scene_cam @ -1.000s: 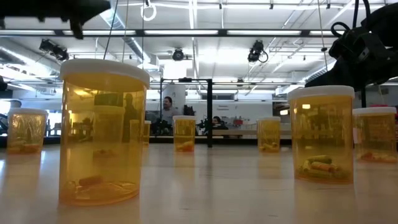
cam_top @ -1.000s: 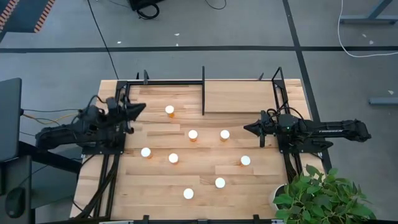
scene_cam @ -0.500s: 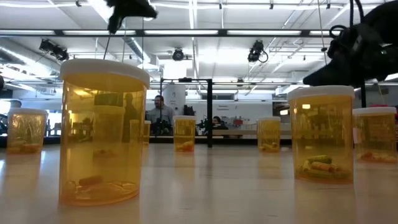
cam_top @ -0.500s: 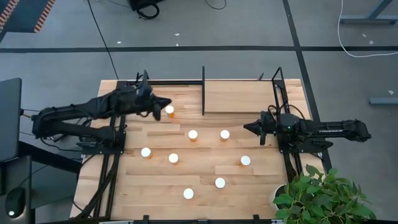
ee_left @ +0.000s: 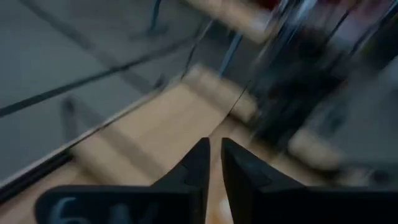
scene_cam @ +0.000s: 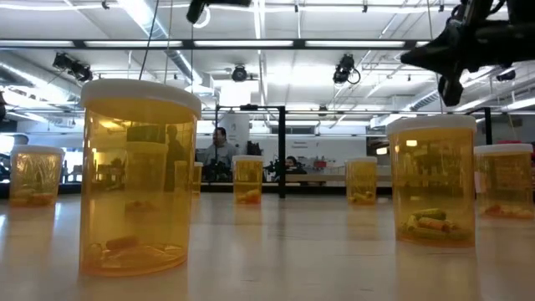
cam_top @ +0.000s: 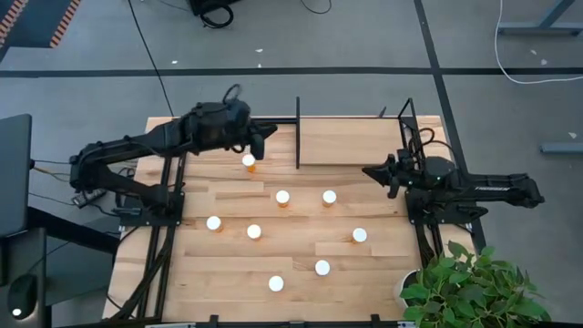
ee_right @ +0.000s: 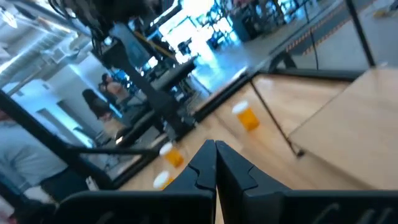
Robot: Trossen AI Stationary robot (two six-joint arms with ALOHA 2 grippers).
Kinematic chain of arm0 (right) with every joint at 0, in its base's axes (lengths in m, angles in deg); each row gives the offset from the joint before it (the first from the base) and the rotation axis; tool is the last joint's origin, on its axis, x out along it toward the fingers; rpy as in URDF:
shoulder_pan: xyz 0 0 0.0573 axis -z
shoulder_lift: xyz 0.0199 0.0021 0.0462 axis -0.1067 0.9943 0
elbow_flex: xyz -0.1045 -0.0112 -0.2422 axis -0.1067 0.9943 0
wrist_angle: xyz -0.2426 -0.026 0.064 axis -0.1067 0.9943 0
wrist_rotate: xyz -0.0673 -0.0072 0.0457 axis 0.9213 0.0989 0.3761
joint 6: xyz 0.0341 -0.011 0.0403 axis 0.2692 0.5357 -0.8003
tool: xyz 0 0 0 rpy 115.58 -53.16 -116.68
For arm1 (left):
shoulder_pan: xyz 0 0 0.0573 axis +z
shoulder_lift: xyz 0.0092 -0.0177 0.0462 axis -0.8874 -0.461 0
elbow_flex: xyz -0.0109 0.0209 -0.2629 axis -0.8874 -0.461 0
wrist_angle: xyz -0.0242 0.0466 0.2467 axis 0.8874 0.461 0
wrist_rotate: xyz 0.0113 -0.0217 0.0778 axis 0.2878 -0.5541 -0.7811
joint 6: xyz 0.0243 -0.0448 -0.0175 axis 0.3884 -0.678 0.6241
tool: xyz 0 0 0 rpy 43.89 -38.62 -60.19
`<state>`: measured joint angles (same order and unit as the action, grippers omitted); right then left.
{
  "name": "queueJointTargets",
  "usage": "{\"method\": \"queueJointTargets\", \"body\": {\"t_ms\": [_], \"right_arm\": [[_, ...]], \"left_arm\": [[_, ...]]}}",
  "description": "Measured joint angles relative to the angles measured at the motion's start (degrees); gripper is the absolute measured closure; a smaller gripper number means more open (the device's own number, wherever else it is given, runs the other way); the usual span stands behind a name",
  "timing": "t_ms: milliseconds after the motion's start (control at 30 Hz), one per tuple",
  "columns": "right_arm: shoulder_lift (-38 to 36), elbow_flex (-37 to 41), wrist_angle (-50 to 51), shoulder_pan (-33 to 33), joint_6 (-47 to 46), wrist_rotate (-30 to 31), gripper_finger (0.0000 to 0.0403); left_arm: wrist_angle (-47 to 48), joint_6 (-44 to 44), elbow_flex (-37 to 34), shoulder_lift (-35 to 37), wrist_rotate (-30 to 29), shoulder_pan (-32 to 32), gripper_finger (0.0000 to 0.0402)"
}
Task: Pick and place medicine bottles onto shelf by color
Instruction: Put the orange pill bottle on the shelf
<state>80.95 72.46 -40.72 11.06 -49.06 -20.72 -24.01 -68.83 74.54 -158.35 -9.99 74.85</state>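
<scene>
Reaching over the far left part of the tabletop (cam_top: 228, 292), the left gripper (cam_top: 262, 138) is seen just beside one of the medicine bottles (cam_top: 249, 162), its fingers parted by only a narrow slit and holding nothing. Seven other bottles are scattered on the planks, apart from the shelf (cam_top: 351, 141) at the far edge. The right gripper (cam_top: 369, 171) is held pressed shut near the shelf's right end. People (scene_cam: 220, 149) are visible in the room beyond.
</scene>
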Motion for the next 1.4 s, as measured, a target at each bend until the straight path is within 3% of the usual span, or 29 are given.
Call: {"method": "queueJointTargets", "body": {"t_ms": [133, 233, 300, 433, 600, 833, 1167, 1400], "right_arm": [[0.7, -2.0, 1.8, 0.0, 2.1, 2.2, 0.0397], [1.2, -2.2, 2.0, 0.1, 2.7, 2.4, 0.0397], [1.8, -2.2, 2.1, 0.1, 1.9, 2.4, 0.0397], [3.3, -2.2, 2.2, 0.1, 1.2, 2.4, 0.0397], [5.3, -2.2, 2.4, 0.1, 1.5, 2.4, 0.0397], [6.8, -2.2, 4.0, 0.1, 1.4, 2.4, 0.0395], [7.0, -2.2, 5.6, 0.1, 1.3, 2.4, 0.0383], [7.0, -2.2, 5.7, 0.1, 0.7, 2.4, 0.0382]], "left_arm": [[20.3, 1.2, 2.6, -4.0, 0.2, 4.5, 0.0303], [31.6, -2.8, 3.3, -7.2, 0.7, 8.8, 0.0243], [37.1, -5.1, 3.3, -9.4, 4.6, 11.6, 0.0197], [38.8, -4.3, 3.3, -13.9, 12.4, 14.8, 0.0113], [38.6, 3.8, 3.3, -18.6, 12.2, 15.2, 0.0047], [38.6, 9.2, 3.3, -23.7, 7.2, 15.2, 0.0029], [38.8, 10.4, 3.3, -33.5, 6.1, 15.9, 0.0032], [37.8, 13.7, 3.3, -35.4, 6.0, 15.9, 0.0033]]}}
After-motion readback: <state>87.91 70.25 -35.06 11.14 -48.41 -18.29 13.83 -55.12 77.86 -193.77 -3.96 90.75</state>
